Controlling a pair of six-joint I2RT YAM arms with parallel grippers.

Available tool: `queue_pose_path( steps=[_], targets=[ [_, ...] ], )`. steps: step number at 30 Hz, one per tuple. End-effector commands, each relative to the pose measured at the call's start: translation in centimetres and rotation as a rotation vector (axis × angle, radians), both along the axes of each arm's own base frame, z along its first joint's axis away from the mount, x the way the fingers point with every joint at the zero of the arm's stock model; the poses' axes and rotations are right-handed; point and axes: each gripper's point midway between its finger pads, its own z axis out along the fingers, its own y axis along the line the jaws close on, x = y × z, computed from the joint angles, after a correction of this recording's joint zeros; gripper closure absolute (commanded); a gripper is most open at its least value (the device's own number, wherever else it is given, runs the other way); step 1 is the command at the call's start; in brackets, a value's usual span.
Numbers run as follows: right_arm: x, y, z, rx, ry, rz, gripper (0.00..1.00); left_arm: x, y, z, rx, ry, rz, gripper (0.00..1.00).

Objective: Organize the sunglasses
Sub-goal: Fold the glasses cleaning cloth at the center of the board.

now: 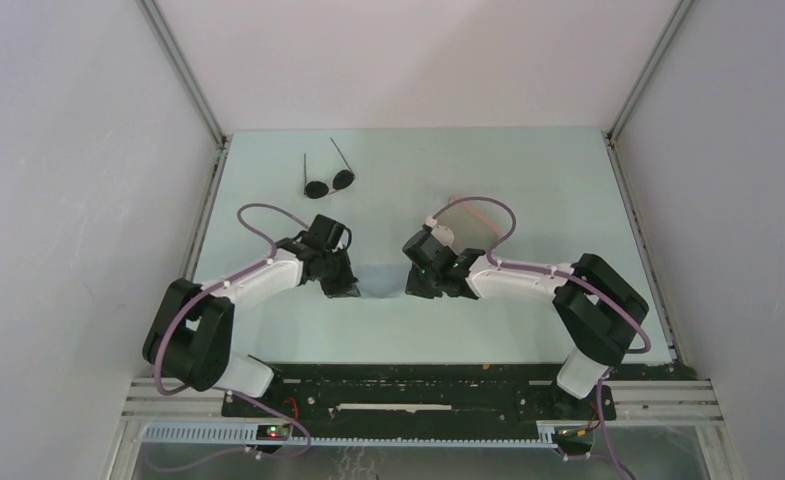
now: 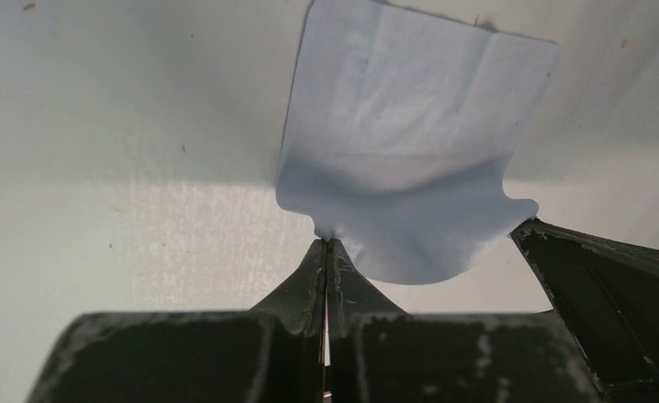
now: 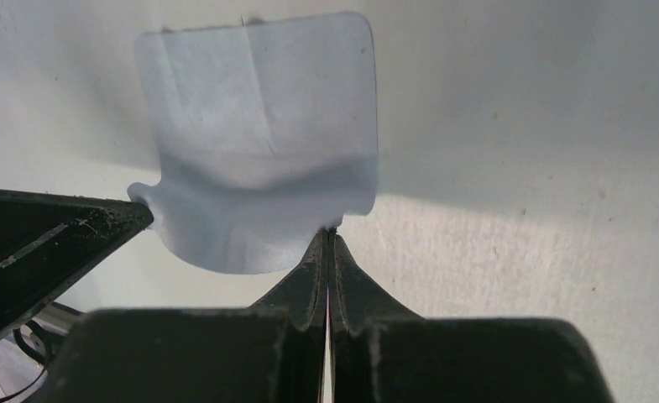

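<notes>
The sunglasses (image 1: 329, 182), dark round lenses with thin black arms spread open, lie on the table at the far left, well beyond my left gripper. A light blue cloth (image 1: 383, 271) lies between my two grippers. My left gripper (image 1: 344, 287) is shut on its near left corner, as the left wrist view shows with the cloth (image 2: 401, 151) at the gripper (image 2: 327, 243). My right gripper (image 1: 419, 287) is shut on the near right corner, with the cloth (image 3: 258, 143) at the gripper (image 3: 330, 235). The near edge is lifted and sags between them.
A pink oblong case (image 1: 473, 222) lies just behind the right wrist, partly hidden by it and its cable. White walls with metal rails close in the table on the left, right and back. The two grippers are close together at mid-table.
</notes>
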Motion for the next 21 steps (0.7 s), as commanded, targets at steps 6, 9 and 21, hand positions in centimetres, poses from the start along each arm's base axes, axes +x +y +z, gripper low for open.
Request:
queue_pose_path(
  steps=[6,9,21],
  targets=[
    [2.9,0.8,0.7,0.011,-0.015,0.004,1.0,3.3,-0.8,1.9,-0.036,-0.045,0.001,1.0],
    [3.5,1.1,0.6,0.006,-0.012,0.011,1.0,3.8,-0.7,1.8,-0.043,-0.038,0.009,1.0],
    [4.8,0.7,-0.3,-0.007,0.005,-0.029,1.0,5.1,0.1,0.8,-0.02,-0.012,0.008,1.0]
  ],
)
